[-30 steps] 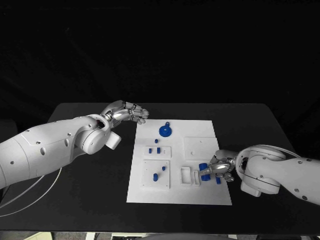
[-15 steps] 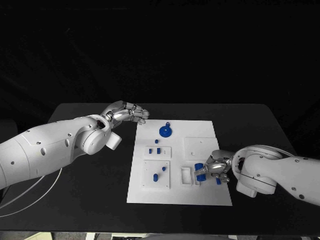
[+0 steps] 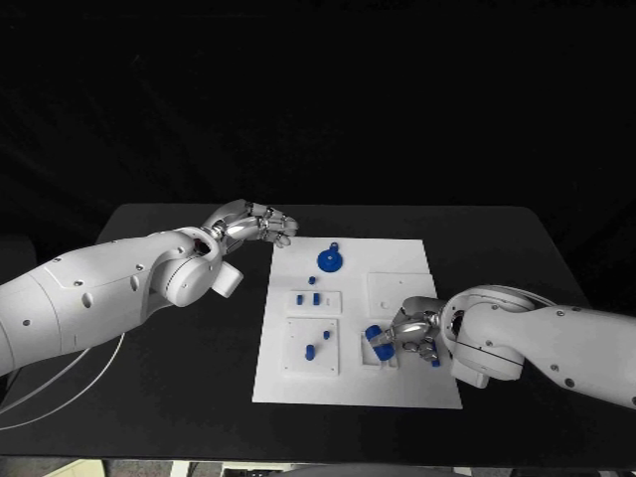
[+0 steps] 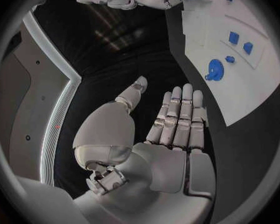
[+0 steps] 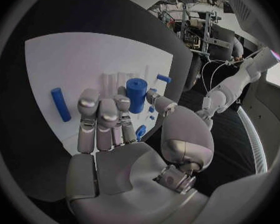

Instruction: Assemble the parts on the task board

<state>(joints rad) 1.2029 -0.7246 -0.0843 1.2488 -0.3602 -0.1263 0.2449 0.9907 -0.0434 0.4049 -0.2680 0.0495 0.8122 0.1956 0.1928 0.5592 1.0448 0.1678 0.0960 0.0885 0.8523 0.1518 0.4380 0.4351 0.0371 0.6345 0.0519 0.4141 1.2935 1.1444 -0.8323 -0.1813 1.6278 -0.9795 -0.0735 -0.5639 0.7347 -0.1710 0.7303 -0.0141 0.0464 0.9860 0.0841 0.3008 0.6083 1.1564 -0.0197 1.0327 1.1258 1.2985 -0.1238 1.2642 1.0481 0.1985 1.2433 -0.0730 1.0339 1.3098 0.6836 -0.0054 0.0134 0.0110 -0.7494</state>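
The white task board (image 3: 404,388) lies mid-table. My right hand (image 3: 412,334) hovers low over its near right part and pinches a tilted blue cylinder (image 3: 377,337) between thumb and fingers (image 5: 135,95), just above a white slotted fixture (image 3: 369,347). A blue rod (image 5: 60,104) lies flat on the board beside that hand. My left hand (image 3: 253,221) floats open and holds nothing off the board's far left corner, its fingers held straight (image 4: 177,119). A round blue part (image 3: 328,260) sits at the board's far end.
Small blue pieces (image 3: 307,296) stand in a white block on the board's left half, and blue pegs (image 3: 311,350) sit in the block nearer me. A bare white square block (image 3: 398,289) lies just beyond my right hand. Black table (image 3: 175,368) surrounds the board.
My right hand has carried the blue cylinder leftward across the board, from near the right edge to above the slotted fixture. The left hand has stayed still.
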